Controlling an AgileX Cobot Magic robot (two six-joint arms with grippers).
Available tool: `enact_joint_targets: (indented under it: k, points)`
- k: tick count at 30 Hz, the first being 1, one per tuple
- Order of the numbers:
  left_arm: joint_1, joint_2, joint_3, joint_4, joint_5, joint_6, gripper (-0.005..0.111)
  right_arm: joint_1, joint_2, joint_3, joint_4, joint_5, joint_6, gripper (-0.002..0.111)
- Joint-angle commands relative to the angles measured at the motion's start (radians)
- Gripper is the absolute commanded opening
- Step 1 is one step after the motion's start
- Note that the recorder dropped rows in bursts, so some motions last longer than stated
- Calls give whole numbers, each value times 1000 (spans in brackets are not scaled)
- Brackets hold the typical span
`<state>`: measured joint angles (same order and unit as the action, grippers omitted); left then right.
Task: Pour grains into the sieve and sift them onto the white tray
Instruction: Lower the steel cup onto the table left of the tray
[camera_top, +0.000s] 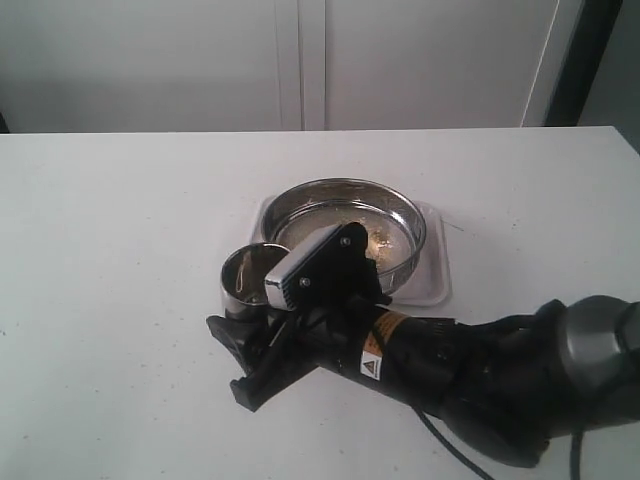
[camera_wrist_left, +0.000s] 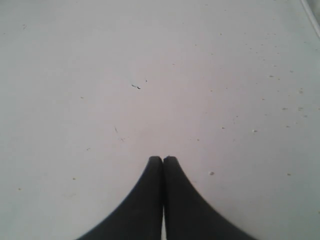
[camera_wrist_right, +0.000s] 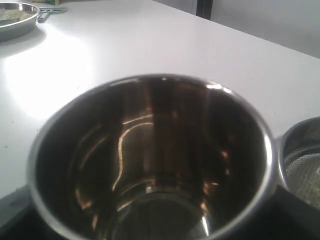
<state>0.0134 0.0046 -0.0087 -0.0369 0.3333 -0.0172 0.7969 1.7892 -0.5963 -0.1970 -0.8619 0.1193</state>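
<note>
The sieve (camera_top: 345, 192), a wide steel ring with a mesh bottom, rests on the white tray (camera_top: 436, 288) at the table's middle. A thin patch of pale and yellow grains (camera_top: 381, 238) lies on its mesh. My right gripper (camera_top: 248, 318) is shut on a small steel cup (camera_top: 243, 272) just off the sieve's front-left rim. The right wrist view looks into the cup (camera_wrist_right: 150, 150), whose inside shows no grains, with the sieve's edge (camera_wrist_right: 300, 160) beside it. My left gripper (camera_wrist_left: 162, 159) is shut with nothing in it, over bare tabletop; the exterior view does not show it.
The right arm (camera_top: 470, 365) lies across the table's front right. A steel bowl (camera_wrist_right: 15, 17) with pale contents and a handle stands far off in the right wrist view. Loose specks (camera_wrist_left: 255, 131) dot the table under the left gripper.
</note>
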Motion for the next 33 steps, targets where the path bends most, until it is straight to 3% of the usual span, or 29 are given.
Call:
enact_joint_targets:
  k: [1, 27, 33]
  points:
    - [4, -5, 9, -6, 3, -2, 0, -1, 65, -69, 7, 1, -11, 0]
    - [4, -5, 9, -6, 3, -2, 0, -1, 334, -343, 7, 111, -69, 0]
    - [4, -5, 9, -6, 3, -2, 0, -1, 336, -351, 7, 145, -69, 16]
